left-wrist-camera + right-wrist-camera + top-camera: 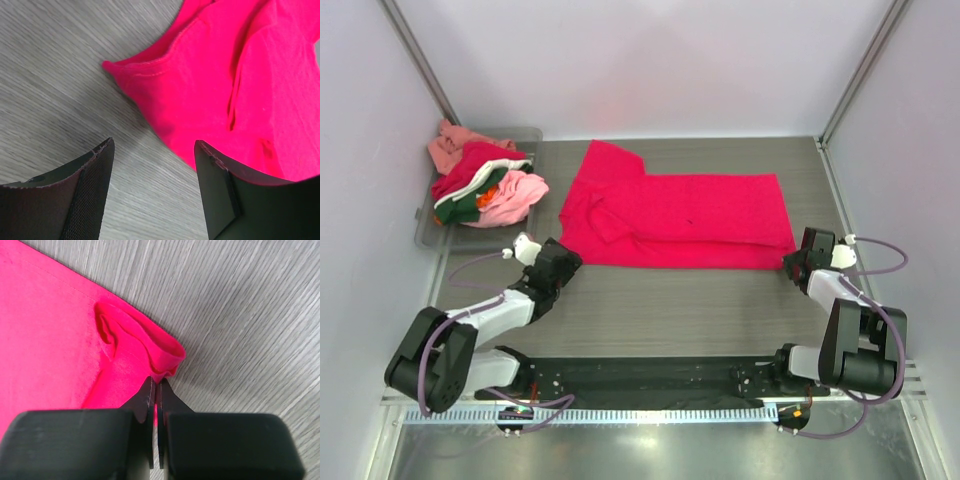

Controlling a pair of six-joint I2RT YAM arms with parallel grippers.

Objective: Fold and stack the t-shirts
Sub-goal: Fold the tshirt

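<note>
Grey wood-grain table [650, 310] fills the walled cell, the crimson t-shirt [680, 215] spread flat at its centre and the other t-shirts [485, 185] heaped in a tray [423, 225] at ten o'clock, probably so one garment is folded at a time. The right gripper [156, 385] is clamped on the shirt's four-o'clock corner, cloth bunched into a small loop ahead of the closed jaws, its arm folded low over that corner. The left gripper [152, 150] hangs with jaws apart and empty at the seven-o'clock corner, forearm stretched low toward one o'clock, likely lining up a matching pinch so both near corners lift together.
</note>
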